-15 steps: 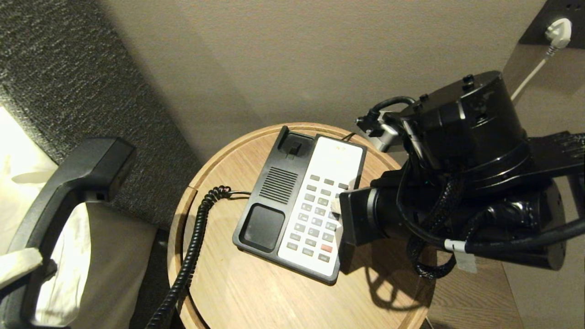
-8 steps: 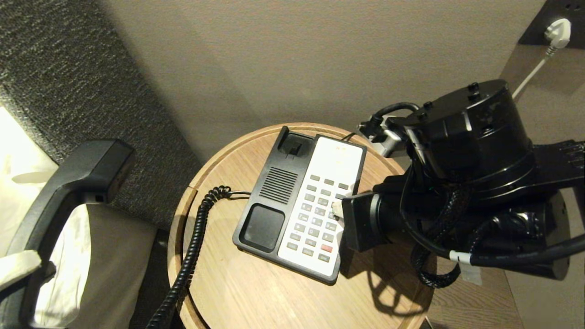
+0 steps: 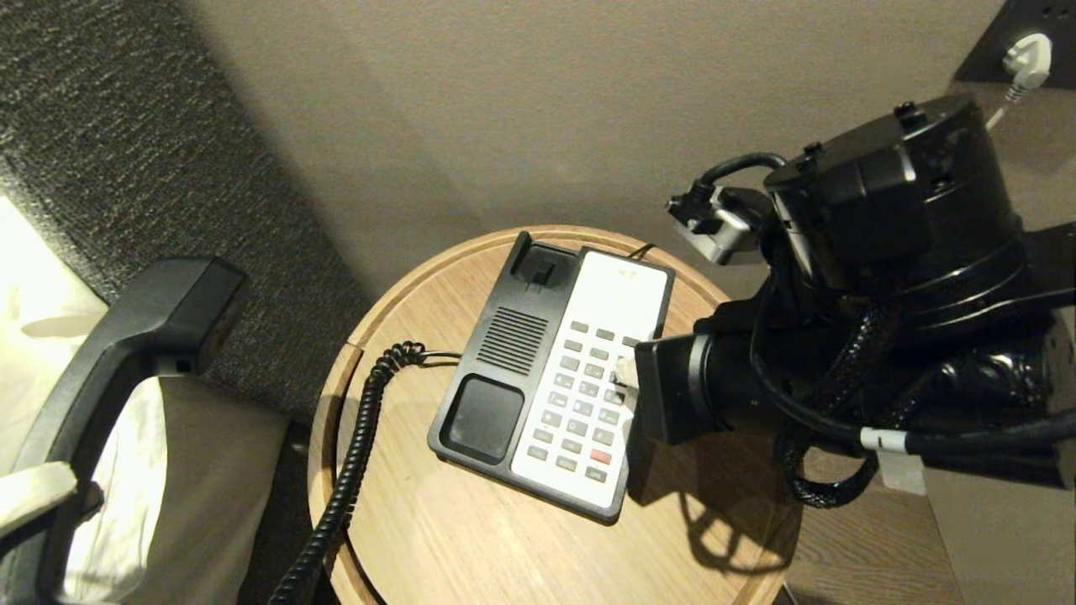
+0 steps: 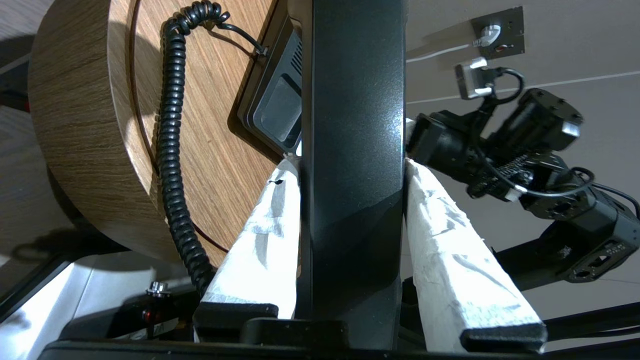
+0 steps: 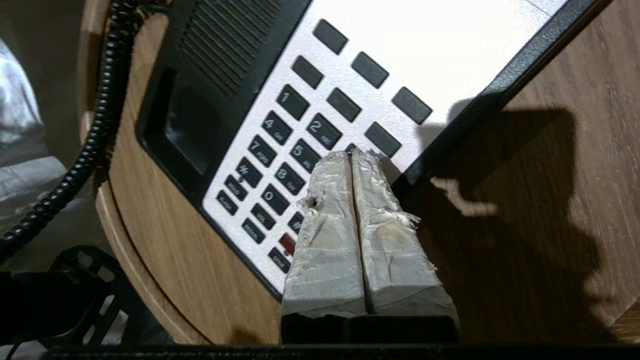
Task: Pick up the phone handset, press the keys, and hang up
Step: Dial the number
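Two grippers, left gripper [image 4: 350, 165] clamping phone handset [image 4: 352, 125], right gripper [image 5: 352, 155] closed at keys [image 5: 295, 150]

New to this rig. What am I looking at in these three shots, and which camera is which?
It is a two-armed robot working a desk phone. The wide shot is from its head, looking down on a round wooden table with the phone base on it. The other two come from cameras on each wrist, behind the fingers. The left tool, at the far left of the head shot, is clamped on the phone handset, lifted off to the side of the table, its coiled cord trailing back to the base. The right tool is shut, its taped tips together over the right column of the keys.
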### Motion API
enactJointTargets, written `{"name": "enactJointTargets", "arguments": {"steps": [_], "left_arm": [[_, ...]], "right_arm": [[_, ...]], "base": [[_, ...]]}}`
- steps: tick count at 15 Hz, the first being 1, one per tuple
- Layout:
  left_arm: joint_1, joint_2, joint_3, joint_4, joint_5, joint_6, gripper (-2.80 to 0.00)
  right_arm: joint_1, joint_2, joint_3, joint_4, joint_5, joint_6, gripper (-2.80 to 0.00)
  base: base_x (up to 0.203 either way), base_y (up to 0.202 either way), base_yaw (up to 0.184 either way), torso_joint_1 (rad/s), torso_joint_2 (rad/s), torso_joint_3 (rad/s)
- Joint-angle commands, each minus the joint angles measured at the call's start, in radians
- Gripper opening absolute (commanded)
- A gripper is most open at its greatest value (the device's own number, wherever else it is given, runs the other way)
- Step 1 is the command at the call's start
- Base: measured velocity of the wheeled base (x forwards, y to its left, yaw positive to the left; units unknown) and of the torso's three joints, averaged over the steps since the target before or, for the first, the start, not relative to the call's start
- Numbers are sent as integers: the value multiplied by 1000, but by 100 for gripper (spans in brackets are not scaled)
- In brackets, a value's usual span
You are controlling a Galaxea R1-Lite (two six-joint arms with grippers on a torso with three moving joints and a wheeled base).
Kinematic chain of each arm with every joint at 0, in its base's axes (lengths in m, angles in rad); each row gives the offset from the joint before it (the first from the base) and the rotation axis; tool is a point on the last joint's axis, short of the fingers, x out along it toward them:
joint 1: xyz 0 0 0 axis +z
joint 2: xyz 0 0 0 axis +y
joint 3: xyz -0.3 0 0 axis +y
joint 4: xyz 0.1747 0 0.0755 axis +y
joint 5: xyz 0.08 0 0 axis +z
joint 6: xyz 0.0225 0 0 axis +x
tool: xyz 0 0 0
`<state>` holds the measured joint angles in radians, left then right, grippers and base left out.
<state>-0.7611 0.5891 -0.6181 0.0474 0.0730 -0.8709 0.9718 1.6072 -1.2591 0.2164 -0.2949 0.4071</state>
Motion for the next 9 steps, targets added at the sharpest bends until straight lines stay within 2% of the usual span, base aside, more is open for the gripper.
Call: {"name": "enactJointTargets", "arguments": {"steps": [1, 9], "left_arm": [[0, 1, 0, 0, 1, -5, -280], [0, 0, 3, 0, 1, -7, -280]], "right_arm": [[18, -4, 0, -1, -1, 2, -280], [31, 7, 29, 14, -3, 2, -280]], "base": [[0, 0, 0, 0, 0, 0], [0, 0, 0, 0, 0, 0]]}}
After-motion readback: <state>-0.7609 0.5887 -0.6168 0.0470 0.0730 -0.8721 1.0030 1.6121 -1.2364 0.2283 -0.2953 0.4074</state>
